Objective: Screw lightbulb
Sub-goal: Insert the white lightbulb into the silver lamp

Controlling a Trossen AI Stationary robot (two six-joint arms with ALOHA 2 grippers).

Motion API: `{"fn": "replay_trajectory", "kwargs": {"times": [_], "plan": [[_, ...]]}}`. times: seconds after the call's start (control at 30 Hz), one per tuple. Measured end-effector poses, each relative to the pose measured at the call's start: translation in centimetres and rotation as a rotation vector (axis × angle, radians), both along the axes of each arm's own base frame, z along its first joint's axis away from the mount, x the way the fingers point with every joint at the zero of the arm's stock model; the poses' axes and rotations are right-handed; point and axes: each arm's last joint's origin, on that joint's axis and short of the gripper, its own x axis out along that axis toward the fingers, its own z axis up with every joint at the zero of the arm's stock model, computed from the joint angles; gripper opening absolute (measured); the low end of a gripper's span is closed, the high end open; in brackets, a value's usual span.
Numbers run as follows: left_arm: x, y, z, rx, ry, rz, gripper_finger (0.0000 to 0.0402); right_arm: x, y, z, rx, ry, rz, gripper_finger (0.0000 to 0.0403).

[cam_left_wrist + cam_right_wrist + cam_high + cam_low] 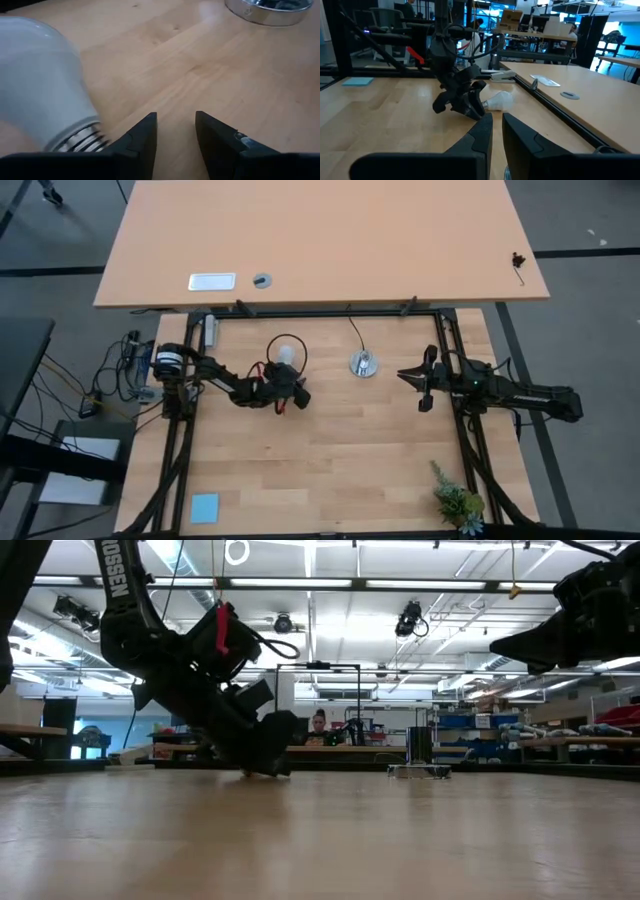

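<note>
Both arms are dark, built of chunky angular links. The left arm carries a red cable and a looping black cable, with white lettering on its upper link. The right arm is plain black. Each wrist ends in two wedge-shaped matte-black fingers.

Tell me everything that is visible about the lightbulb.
The lightbulb is small, white and pear-shaped, with a matte glass-like globe and a ribbed greyish metal screw base. It lies on its side on the wooden table, left of the silver socket. The left gripper, jaws open, is down beside its base, not gripping it.
</note>
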Motion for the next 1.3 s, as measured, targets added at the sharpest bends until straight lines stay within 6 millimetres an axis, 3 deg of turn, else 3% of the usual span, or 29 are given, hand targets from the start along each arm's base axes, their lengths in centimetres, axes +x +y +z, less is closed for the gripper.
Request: {"fn": "replay_trajectory", "kwargs": {"times": [0.3,0.63,1.0,1.3], "plan": [[-0.6,-0.6,0.0,0.034,0.064,0.047,0.0142,0.0,0.0,0.0,0.0,0.0,0.0,0.0052],[-3.0,-0.8,3.3,0.035,0.138,0.16,0.0142,0.0,0.0,0.0,0.0,-0.003,0.0,0.0052],[-3.9,-0.7,2.8,-0.009,0.197,0.215,0.0147,0.0,0.0,0.0,-0.001,-0.003,0.0,0.0052],[-3.4,-0.1,3.0,-0.05,0.112,0.24,0.019,0.0,0.0,0.0,-0.001,-0.003,0.0,0.0052]]}}
